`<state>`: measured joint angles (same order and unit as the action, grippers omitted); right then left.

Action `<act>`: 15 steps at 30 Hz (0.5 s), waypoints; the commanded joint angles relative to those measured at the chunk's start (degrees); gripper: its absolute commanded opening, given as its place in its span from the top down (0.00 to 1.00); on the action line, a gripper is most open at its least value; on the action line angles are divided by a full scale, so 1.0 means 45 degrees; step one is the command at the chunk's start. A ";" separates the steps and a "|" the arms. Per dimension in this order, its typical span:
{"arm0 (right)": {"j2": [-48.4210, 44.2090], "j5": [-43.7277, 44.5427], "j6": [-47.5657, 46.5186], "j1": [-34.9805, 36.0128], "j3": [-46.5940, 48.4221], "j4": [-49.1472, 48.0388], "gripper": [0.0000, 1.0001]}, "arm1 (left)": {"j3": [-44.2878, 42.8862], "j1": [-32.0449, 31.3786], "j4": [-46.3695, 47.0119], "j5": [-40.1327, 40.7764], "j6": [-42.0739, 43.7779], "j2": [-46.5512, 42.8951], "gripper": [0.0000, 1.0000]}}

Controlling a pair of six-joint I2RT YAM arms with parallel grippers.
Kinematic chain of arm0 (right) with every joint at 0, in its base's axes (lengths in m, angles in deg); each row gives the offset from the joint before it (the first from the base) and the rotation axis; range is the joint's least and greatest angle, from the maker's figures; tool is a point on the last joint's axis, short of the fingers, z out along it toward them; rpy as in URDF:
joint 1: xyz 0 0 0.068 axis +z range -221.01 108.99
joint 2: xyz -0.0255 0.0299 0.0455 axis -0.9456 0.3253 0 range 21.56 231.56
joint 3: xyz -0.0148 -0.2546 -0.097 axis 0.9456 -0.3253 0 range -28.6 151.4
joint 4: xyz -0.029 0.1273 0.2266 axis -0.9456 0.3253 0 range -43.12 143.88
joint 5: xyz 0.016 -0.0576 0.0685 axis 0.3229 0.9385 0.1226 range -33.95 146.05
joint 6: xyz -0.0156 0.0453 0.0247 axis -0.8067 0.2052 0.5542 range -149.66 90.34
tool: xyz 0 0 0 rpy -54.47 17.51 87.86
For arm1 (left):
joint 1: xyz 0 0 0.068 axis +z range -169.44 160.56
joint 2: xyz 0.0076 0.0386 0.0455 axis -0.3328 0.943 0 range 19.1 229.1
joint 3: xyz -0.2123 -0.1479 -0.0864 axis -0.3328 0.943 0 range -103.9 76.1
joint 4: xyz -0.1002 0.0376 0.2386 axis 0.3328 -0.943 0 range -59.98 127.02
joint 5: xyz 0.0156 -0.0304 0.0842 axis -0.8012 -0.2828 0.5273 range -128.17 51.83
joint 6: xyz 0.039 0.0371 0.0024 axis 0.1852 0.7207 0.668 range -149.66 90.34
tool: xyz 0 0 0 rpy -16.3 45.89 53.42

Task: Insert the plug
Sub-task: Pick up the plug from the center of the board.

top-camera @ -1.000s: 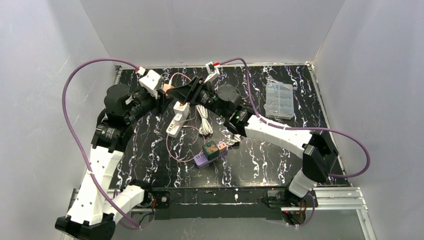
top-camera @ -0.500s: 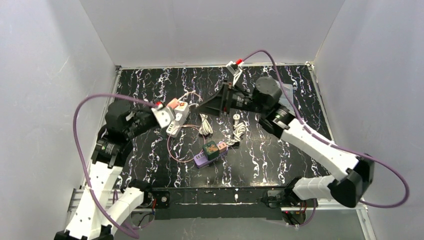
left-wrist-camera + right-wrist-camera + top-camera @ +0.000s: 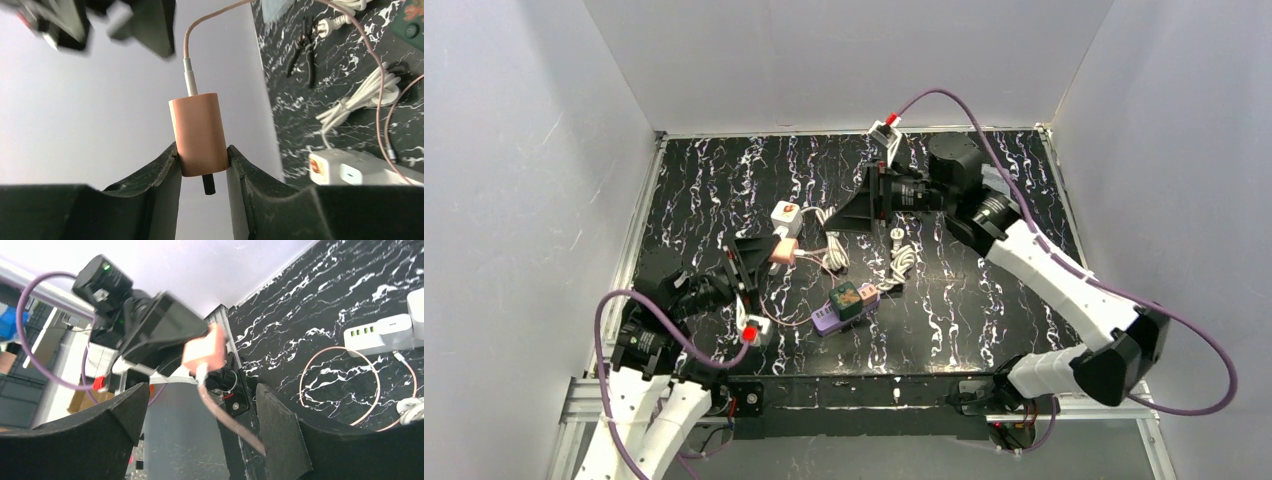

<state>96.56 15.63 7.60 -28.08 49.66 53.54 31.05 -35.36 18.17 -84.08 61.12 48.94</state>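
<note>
A: Top view, room first.
B: White walls on three sides, black marbled table.

A: What changed?
B: A second ago both arms were bunched at the far side. Now the left arm has dropped back toward the near-left corner. The right pincer has sprung wide and holds nothing.

A: Plug?
B: The pink plug is in the left pincer, lifted off the table, close to the white power strip but not in it.

A: Meaning?
B: My read is that the right let go, so the left has sole hold. Insertion is not yet done. The purple box and white cords lie mid-table.

A: Left wrist view.
B: Wall behind, table on the right. The fingers are partly closed, pinching the plug's lower half from both sides. A dark pin sticks out below and the pink cable runs off the top. The strip lies flat at lower right, apart from the plug. Pliers sit further back.

A: Right wrist view.
B: Table on the right, room clutter on the left. Both fingers are spread wide with nothing between them. Past them, blurred, is the left arm with the plug. The strip is at the far right. The pin needs lining up with a socket, and I can't tell which one from here.
</note>
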 commanded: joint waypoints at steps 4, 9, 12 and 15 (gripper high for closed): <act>0.1299 -0.2202 0.3316 0.0017 -0.1349 -0.4037 0.17 | 0.0246 0.0009 -0.2679 -0.4019 0.7704 -0.0950 1.00; 0.1165 -0.2677 0.5441 0.0433 -0.2776 -0.6907 0.18 | 0.0110 0.0003 -0.4189 -0.4243 0.9271 -0.0892 1.00; 0.1037 -0.2716 0.6287 0.0624 -0.3346 -0.8008 0.19 | 0.0153 0.0004 -0.4117 -0.4128 0.9447 -0.0804 1.00; 0.1163 -0.2846 0.7155 0.1031 -0.3597 -0.8942 0.21 | 0.0325 0.0005 -0.3720 -0.4008 0.9531 -0.0715 1.00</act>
<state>103.14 5.49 32.16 -25.28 34.25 25.61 31.66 -35.36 1.82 -99.57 88.36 44.88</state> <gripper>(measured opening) 0.807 0.325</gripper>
